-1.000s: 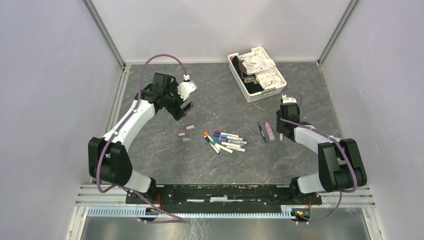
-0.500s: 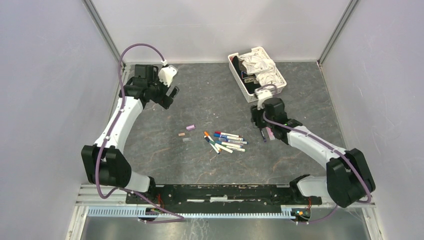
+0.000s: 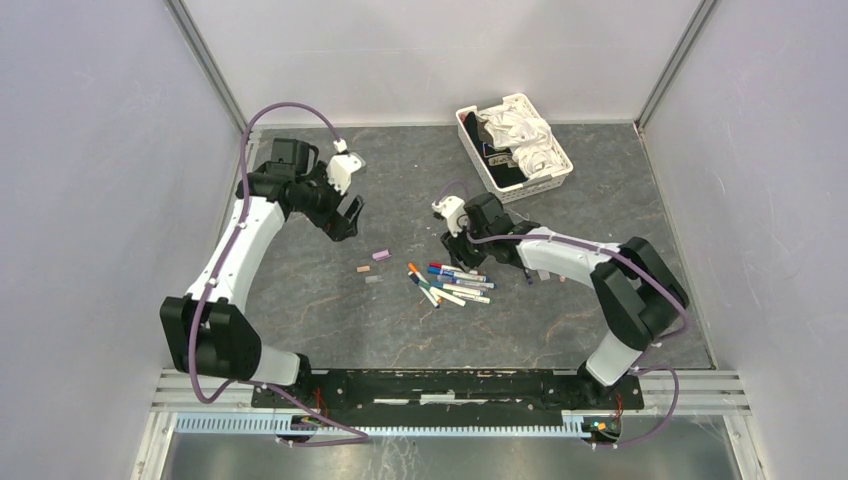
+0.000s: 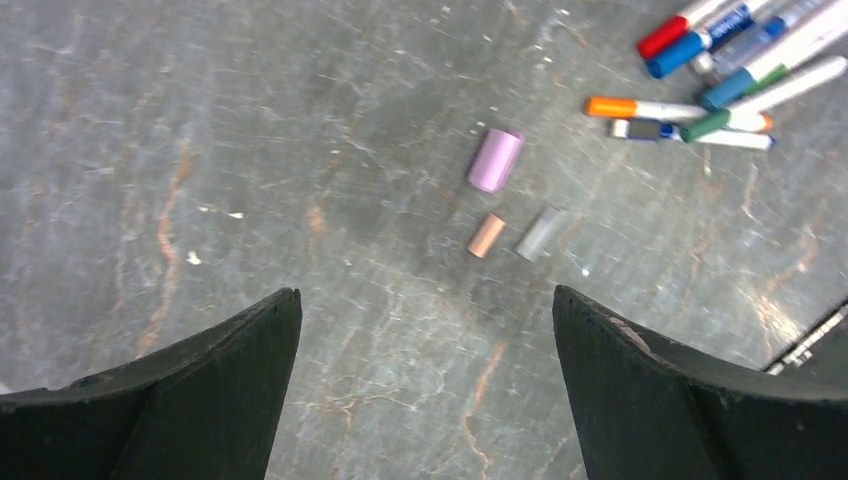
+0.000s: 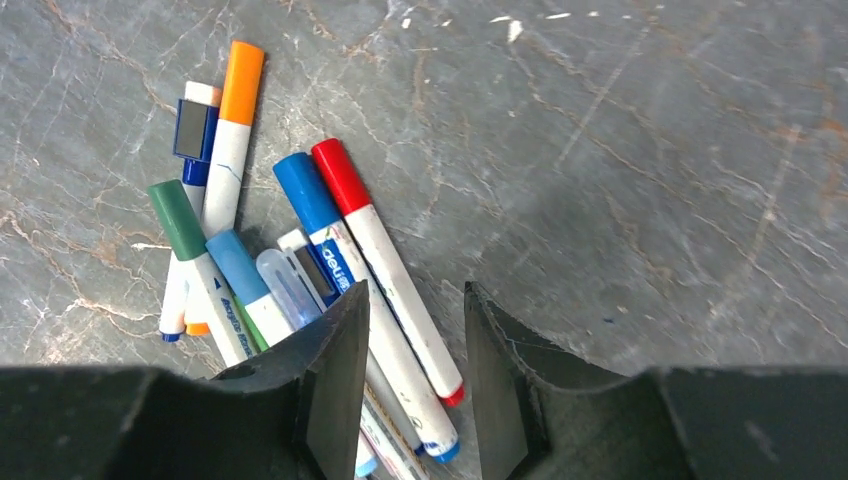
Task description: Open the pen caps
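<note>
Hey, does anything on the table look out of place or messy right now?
Three loose caps, lilac, tan and grey, lie on their own left of the pens, off any barrel. The pens sit in a crossed, untidy heap, most with caps on. Nothing looks spilled or broken.

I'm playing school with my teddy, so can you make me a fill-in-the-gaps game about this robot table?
1. ____ loose caps lie apart from the pile of pens.
2. The left pincer is wide ____ and holds nothing.
3. The right pincer hangs over the pens, where the red-capped pen lies right next to one with a dark ____ cap.
Missing words: three; open; blue.
</note>
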